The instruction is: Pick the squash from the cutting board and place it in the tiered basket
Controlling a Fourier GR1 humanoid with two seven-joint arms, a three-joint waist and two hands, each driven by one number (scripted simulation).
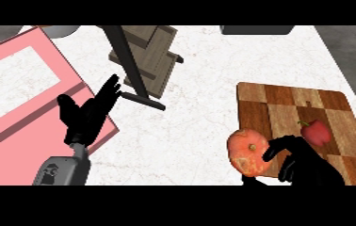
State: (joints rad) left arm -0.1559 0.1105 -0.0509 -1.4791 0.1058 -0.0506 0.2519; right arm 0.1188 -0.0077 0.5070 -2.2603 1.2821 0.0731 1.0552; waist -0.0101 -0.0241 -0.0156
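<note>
The grasp is in hand: the right hand (pixel 306 166) curls round the squash (pixel 248 153) at the cutting board's (pixel 288 100) near-left edge — next, lift and carry far-left to the tiered basket (pixel 149 55). The left hand (pixel 87 114) rests spread.

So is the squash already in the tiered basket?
No, the squash sits at the cutting board's left edge by the right robot hand, well apart from the tiered basket.
</note>
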